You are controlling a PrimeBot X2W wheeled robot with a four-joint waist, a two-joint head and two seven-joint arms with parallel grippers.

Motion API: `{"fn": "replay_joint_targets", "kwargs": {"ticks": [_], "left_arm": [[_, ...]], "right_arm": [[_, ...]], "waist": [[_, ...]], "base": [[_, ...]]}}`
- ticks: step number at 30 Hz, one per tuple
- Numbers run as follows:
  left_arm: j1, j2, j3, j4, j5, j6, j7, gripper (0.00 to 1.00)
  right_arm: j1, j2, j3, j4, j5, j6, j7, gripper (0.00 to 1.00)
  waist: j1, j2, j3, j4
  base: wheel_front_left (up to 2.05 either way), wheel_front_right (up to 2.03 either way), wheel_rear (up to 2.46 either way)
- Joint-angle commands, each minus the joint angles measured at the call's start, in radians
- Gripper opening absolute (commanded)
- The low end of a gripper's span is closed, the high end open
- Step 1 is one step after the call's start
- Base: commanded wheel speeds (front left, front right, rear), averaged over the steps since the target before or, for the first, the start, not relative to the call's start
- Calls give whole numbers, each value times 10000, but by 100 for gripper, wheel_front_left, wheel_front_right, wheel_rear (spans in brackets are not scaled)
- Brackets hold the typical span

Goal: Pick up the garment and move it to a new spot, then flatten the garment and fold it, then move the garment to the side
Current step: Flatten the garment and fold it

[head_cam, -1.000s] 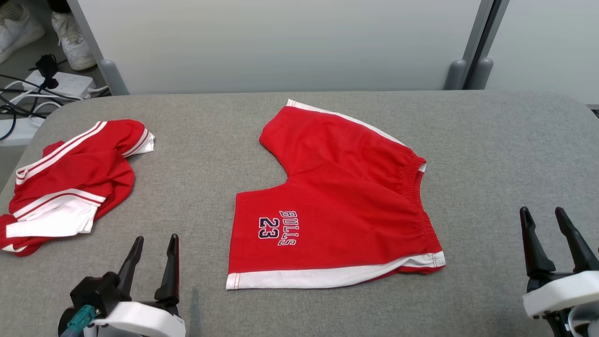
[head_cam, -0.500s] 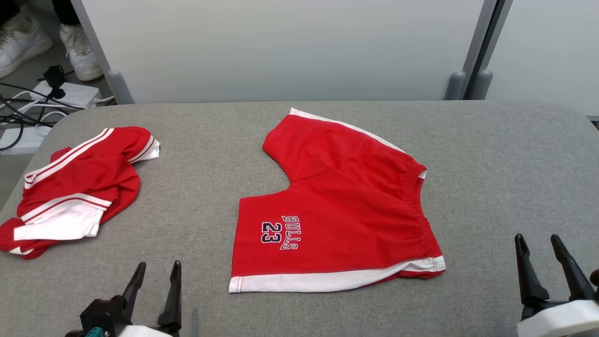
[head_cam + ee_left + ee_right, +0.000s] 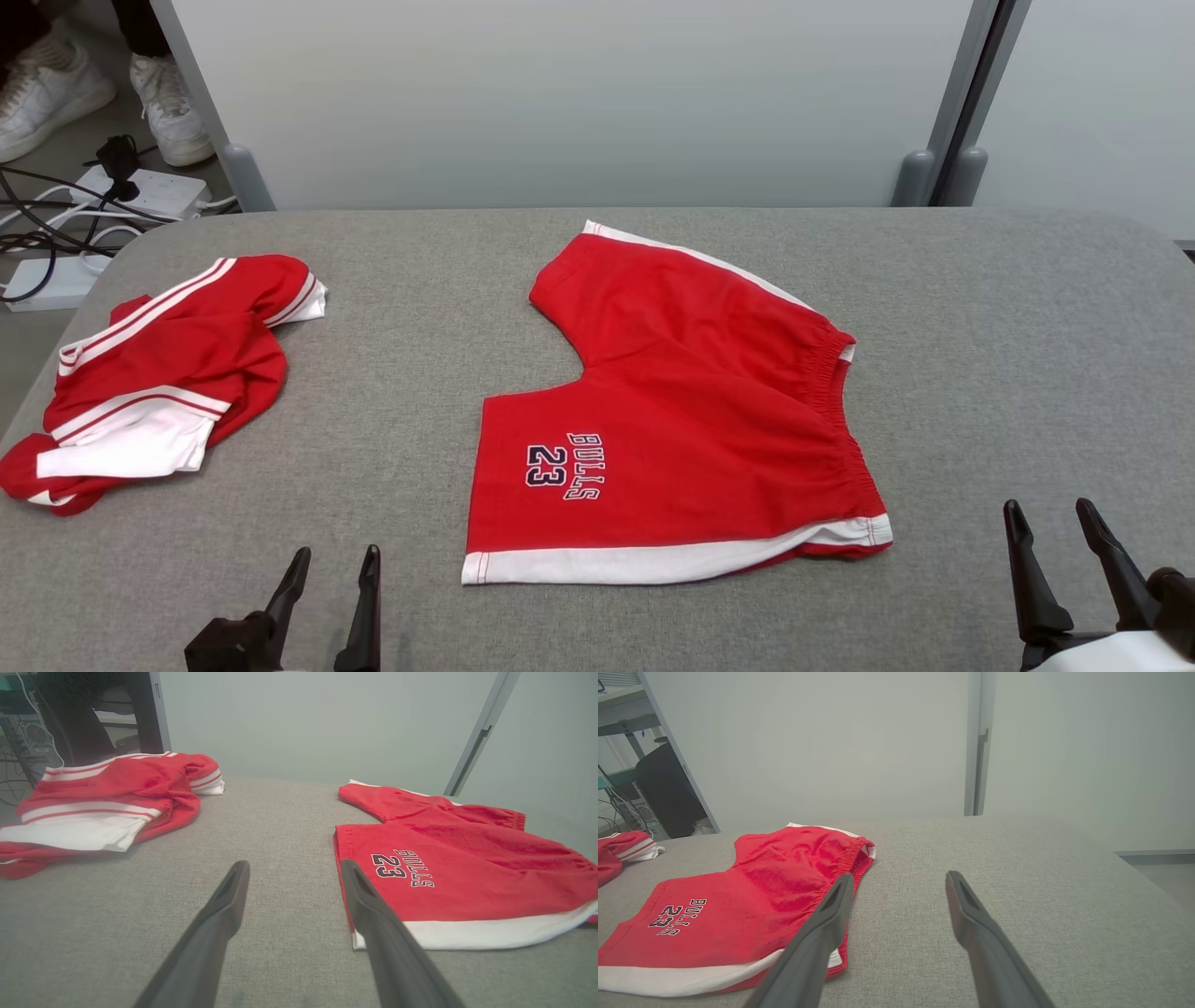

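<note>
Red shorts [image 3: 691, 420] lie spread flat in the middle of the grey worktop [image 3: 1008, 308]. The waistband [image 3: 840, 411] is toward your right and the "BULLS 23" print [image 3: 563, 464] faces up on the near leg. Your left jaws and right jaws hang at the near edge, one on each side of the shorts. Both stand wide open, hold nothing and are clear of the cloth.

A bunched garment [image 3: 159, 373], red with white stripes, sits near the worktop's left edge, well apart from the shorts.

By the look of it, the shorts have been set in place and flattened: the fabric lies smooth, with only light gathers by the waistband. The fold appears not yet begun, since both legs lie open and no layer is doubled over. After the fold, the move to the side also remains. You cannot tell from here whether the bunched garment is finished work or waiting its turn.
</note>
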Motion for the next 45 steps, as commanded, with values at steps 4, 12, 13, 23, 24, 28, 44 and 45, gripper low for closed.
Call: {"fn": "replay_joint_targets", "kwargs": {"ticks": [4, 12, 13, 23, 24, 28, 44, 45], "left_arm": [[-217, 61, 110, -210, -165, 124, -61, 100], [-280, 61, 74, -157, -130, 113, -61, 100], [-279, 61, 63, -123, -146, 97, -61, 100], [-219, 61, -445, 210, -561, -96, -61, 100], [-224, 61, -526, 240, -569, -122, -61, 100], [-294, 61, -824, 359, -581, -198, -61, 100], [-726, 61, -1414, 338, -606, -304, -61, 100], [-749, 61, -1423, 340, -593, -309, -61, 100]], "right_arm": [[-113, -142, 221, -95, -87, 44, -120, 100], [-133, -206, 308, 43, -50, 44, -120, 100], [-137, -219, 328, 64, -41, 44, -120, 100], [-375, -530, 1446, 685, 337, 44, -120, 100], [-478, -618, 1738, 841, 414, 44, -120, 100], [-1024, -1073, 2990, 1507, 902, 44, -120, 100], [-3336, -2807, 5951, 3519, 2913, 44, -117, 100], [-3401, -2855, 6198, 3605, 3086, 44, -103, 100]], "waist": [[0, -1, 5, 65], [0, -1, 15, 103], [0, -1, 19, 101], [0, -1, 68, 107], [0, -1, 79, 116], [0, -1, 166, 255], [0, -1, 927, 1143], [0, -1, 958, 1197]], "base": [[0, 0, 0], [0, 0, 0], [0, 0, 0], [0, 0, 0], [0, 0, 0], [0, 0, 0], [0, 0, 0], [0, 0, 0]]}}
